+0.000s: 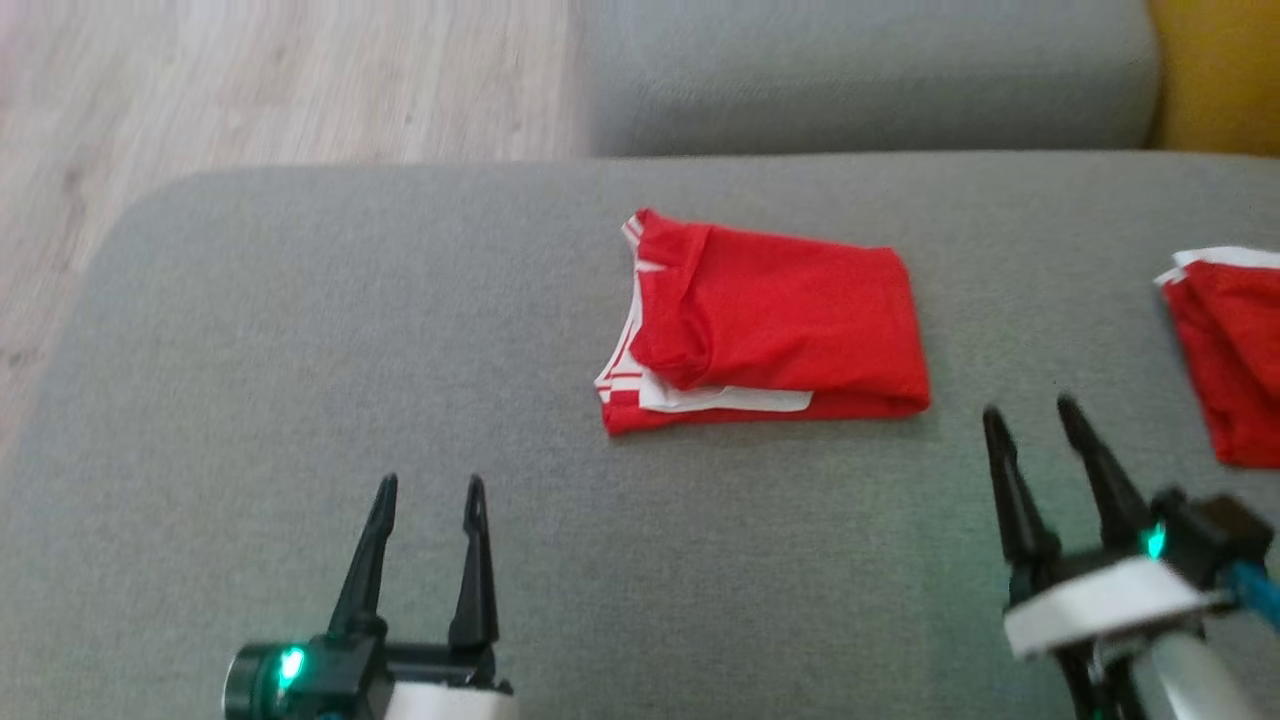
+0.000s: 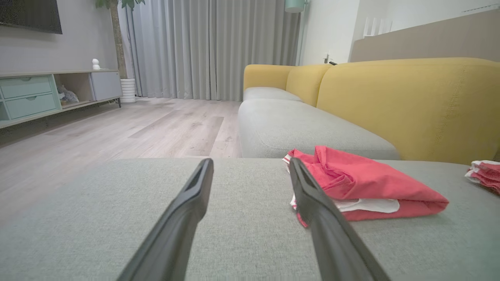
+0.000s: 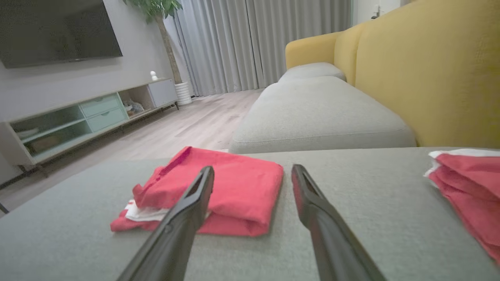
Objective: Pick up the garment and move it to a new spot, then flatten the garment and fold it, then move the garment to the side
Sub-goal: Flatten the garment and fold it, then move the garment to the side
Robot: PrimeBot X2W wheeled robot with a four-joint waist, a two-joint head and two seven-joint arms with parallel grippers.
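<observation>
Garment (image 1: 770, 320) folded, lying mid-cushion on the sofa (image 1: 300, 400). Left gripper (image 1: 431, 482) and right gripper (image 1: 1030, 406) both wide open, empty, clear of it. Fold looks done; side move probably remains.

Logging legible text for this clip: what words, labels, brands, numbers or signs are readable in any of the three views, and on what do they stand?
No text can be read in any view.
The folded red garment shows white trim and no print.
The second red garment, at the right edge of the head view, also shows no lettering.
The TV screen is dark and blank.
</observation>
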